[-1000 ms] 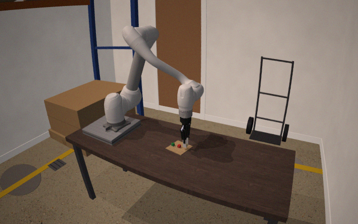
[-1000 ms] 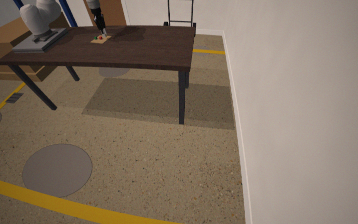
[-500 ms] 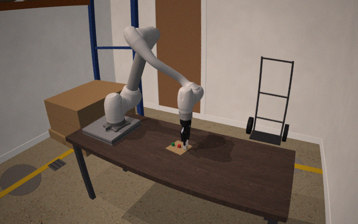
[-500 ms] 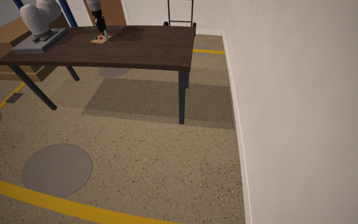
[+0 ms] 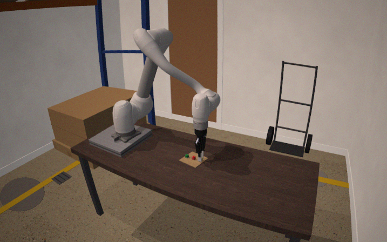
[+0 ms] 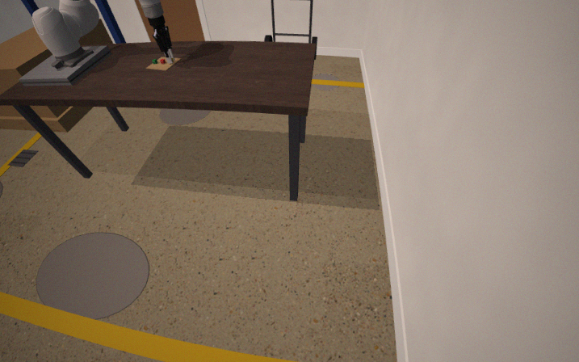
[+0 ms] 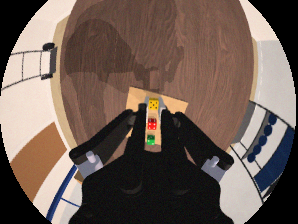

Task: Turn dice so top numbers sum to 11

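Observation:
My gripper (image 5: 200, 159) (image 6: 170, 60) (image 7: 153, 102) points down, its fingertips low at the tan mat (image 5: 192, 163) (image 6: 156, 68) (image 7: 176, 103). It is shut on the yellow die (image 7: 153, 104), whose face toward the wrist camera shows several pips; the fingers hide this die in the top and exterior views. Whether it touches the mat is not clear. The red die (image 5: 193, 157) (image 6: 162, 61) (image 7: 152, 124) rests on the mat beside the fingers. The green die (image 5: 187, 155) (image 6: 154, 61) (image 7: 150, 140) rests beyond it, toward the arm's base. Their top numbers are too small to read surely.
The mat lies on the dark wooden table (image 5: 249, 192) (image 6: 237, 85) (image 7: 210, 55). The arm's grey base plate (image 5: 98, 141) (image 6: 35, 76) stands at the table's left end. Cardboard boxes (image 5: 68, 117) stand behind that end. A hand truck (image 5: 295, 103) stands by the wall.

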`<state>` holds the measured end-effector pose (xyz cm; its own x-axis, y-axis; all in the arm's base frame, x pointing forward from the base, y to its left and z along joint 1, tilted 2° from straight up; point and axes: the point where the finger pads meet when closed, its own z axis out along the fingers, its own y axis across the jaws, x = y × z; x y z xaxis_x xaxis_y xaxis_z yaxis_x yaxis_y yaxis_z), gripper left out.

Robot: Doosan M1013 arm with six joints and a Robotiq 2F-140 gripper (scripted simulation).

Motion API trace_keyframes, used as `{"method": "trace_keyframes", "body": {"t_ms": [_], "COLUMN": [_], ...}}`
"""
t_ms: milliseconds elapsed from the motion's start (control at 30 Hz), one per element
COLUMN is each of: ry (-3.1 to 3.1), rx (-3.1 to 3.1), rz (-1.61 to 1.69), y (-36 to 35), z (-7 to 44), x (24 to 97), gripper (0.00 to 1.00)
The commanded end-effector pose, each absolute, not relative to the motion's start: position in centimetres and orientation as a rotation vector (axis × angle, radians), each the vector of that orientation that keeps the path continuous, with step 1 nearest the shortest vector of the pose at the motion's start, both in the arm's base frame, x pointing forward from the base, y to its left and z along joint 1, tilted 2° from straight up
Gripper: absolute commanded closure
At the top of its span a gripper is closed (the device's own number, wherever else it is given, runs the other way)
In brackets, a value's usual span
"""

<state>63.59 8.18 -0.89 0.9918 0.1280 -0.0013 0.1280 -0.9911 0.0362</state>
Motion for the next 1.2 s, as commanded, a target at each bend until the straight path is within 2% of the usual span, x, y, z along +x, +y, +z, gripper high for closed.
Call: {"method": "trace_keyframes", "body": {"t_ms": [0,1167], "ry": [0.199,0.199], "rx": [3.099,3.099], "rz": [0.002,0.002], "y": [8.18,8.17], "z": [-0.87,-1.24], "x": [63.59,63.59], "gripper": [0.91,0.91]}}
